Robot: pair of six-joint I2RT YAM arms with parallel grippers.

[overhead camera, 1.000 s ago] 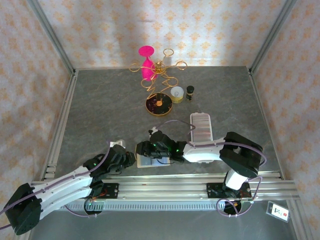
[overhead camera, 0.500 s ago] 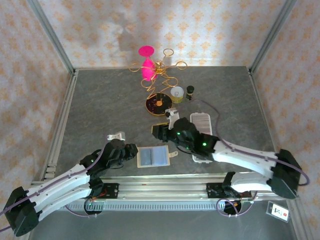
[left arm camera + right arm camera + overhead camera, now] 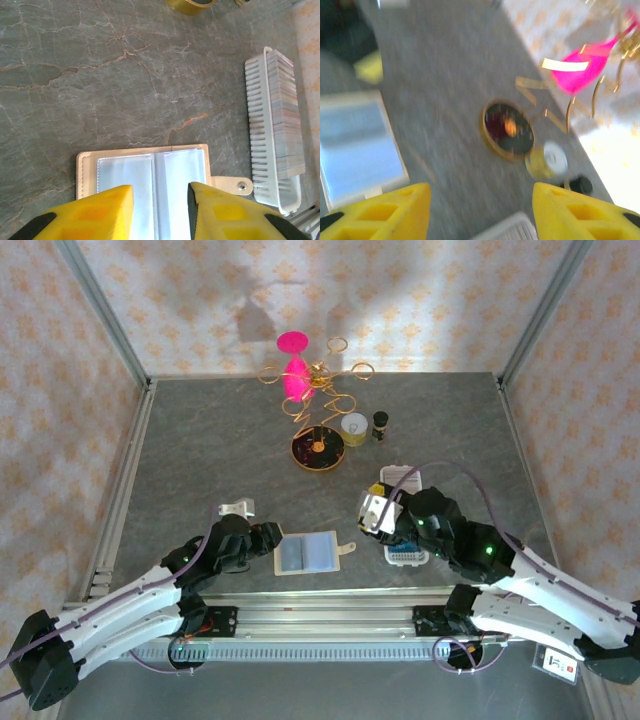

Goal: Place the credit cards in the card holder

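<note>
There is 1 card holder [image 3: 307,553], lying open with 2 clear pockets showing and 1 snap tab [image 3: 236,185]. Just right of it stands 1 white ridged tray [image 3: 257,125] holding 1 packed row of cards [image 3: 285,115], too many and too tightly stacked to count. At the far end of the table are 1 gold wire stand [image 3: 317,448] on a round dark base, 1 pink goblet [image 3: 294,365], 1 small yellow tin can and 1 small dark bottle [image 3: 380,425]. There are 2 arms with 2 grippers, the left gripper [image 3: 160,210] and the right gripper [image 3: 477,210], each with 2 yellow fingers [image 3: 90,212].
</note>
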